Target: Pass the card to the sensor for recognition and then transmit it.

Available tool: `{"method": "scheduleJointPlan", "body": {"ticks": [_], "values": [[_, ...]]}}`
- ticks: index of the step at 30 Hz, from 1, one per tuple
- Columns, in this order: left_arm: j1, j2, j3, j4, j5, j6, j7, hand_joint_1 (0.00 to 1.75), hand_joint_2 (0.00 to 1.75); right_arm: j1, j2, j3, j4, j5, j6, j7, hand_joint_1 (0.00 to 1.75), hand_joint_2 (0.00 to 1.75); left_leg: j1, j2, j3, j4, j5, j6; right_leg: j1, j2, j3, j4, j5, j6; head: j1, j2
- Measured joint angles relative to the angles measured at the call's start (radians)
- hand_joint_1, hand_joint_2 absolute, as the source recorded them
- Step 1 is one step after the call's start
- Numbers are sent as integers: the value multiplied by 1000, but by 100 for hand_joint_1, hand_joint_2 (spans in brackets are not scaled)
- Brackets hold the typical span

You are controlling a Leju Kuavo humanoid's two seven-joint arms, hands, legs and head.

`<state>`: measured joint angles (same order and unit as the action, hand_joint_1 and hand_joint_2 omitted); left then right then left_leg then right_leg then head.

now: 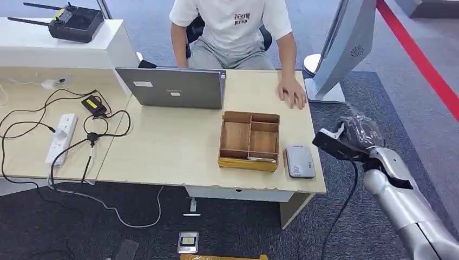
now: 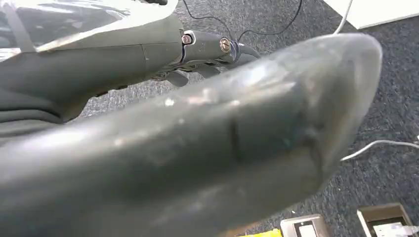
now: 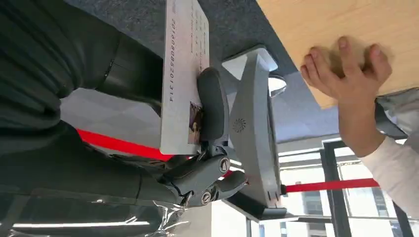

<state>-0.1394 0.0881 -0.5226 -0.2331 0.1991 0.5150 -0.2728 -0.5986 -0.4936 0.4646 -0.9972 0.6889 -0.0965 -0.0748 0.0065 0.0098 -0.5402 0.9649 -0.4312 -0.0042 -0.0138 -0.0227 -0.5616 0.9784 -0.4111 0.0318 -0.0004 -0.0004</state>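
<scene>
My right hand pinches the card off the desk's right end, near the sensor; its wrist view alone shows that grip, while my left hand is open and empty.

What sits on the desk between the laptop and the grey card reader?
In the head view, a wooden tray with compartments sits between laptop and card reader.

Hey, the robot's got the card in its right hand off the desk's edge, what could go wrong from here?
1. The card is pinched only near one end by the right hand, over carpet; it might slip before reaching the sensor.
2. The wooden box stands right beside the sensor, so a low approach may bump it.
3. The person's hand rests on the desk nearby.
</scene>
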Motion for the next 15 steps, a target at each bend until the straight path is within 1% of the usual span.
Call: {"method": "scheduleJointPlan", "body": {"ticks": [8,11,15], "values": [[-1,0,-8,0,-3,2,0,0,0,24,0,0,-59,5,13,1,175,175,0,0,0,0,0,0,0,0,0,0,0,0,0,0],[-5,0,-16,0,-13,3,5,0,0,34,13,9,-71,19,23,9,175,175,0,0,0,0,0,0,0,0,0,0,0,0,0,0],[-18,0,-25,0,-29,1,23,0,0,44,39,24,-69,33,13,6,175,175,0,0,0,0,0,0,0,0,0,0,0,0,0,0]]}}
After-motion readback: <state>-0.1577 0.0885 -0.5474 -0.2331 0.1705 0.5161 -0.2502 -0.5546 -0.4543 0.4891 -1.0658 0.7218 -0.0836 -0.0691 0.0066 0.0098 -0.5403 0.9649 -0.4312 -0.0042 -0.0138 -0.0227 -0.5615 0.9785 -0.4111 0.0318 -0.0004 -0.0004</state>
